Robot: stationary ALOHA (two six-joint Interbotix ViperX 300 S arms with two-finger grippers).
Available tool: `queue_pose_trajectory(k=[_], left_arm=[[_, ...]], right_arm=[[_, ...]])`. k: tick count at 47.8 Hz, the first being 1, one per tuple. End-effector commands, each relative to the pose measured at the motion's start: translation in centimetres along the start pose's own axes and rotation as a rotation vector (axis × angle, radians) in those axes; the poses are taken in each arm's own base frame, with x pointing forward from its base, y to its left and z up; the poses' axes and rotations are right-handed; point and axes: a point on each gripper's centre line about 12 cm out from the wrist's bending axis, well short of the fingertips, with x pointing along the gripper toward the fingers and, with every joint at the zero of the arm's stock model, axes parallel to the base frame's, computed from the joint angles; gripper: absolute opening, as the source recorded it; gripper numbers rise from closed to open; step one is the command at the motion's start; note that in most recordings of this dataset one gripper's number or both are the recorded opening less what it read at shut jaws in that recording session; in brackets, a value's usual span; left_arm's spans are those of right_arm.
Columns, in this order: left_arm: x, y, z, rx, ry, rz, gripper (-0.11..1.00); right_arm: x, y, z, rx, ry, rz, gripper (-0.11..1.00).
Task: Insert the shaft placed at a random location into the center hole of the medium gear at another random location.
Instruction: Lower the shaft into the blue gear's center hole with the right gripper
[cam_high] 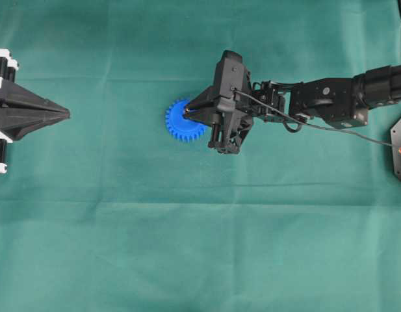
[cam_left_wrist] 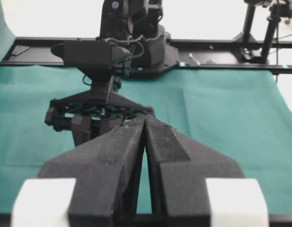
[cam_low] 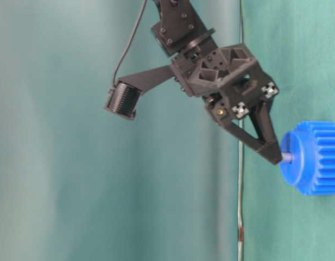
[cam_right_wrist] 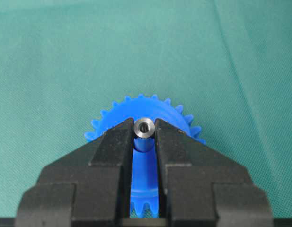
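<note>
The right arm reaches from the right edge of the overhead view toward the middle of the table, with its wrist bent down. The black right gripper [cam_right_wrist: 145, 130] has its two flat fingers [cam_right_wrist: 112, 146] closed narrowly on the small silver-grey metal shaft [cam_right_wrist: 144, 127]. The left arm rests at the left edge. The black left gripper [cam_left_wrist: 144, 124] points level, its fingertips pressed together with nothing between them.

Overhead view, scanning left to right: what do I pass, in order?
left gripper → medium gear → right gripper, shut on the shaft at the gear's centre → right arm
</note>
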Motion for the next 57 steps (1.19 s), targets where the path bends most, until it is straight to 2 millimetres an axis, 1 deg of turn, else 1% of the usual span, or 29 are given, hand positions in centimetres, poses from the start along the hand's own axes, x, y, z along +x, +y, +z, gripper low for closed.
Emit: queue_pose_trajectory(k=[1, 8, 44, 46, 48, 53, 57], left_arm=[[0.29, 0.02, 0.84, 0.003, -0.02, 0.001, 0.0], [0.28, 0.02, 0.77, 0.002, -0.018, 0.001, 0.0], [0.28, 0.02, 0.77, 0.003, -0.018, 0.001, 0.0], [0.28, 0.02, 0.77, 0.003, -0.018, 0.001, 0.0], [0.28, 0.02, 0.77, 0.002, -0.018, 0.001, 0.0], [0.28, 0.02, 0.77, 0.003, -0.018, 0.001, 0.0], [0.28, 0.02, 0.77, 0.003, -0.018, 0.001, 0.0]], right_arm=[[0.08, -0.04, 1.19, 0.015, -0.043, -0.002, 0.13], [0.31, -0.05, 0.84, 0.015, -0.035, -0.002, 0.13], [0.31, -0.05, 0.71, 0.015, -0.025, -0.002, 0.15], [0.3, -0.05, 0.65, 0.015, -0.023, -0.002, 0.19], [0.3, -0.05, 0.63, 0.015, -0.022, -0.002, 0.29], [0.31, 0.14, 0.65, 0.012, -0.02, 0.002, 0.62], [0.3, 0.27, 0.52, 0.011, -0.014, 0.004, 0.83]])
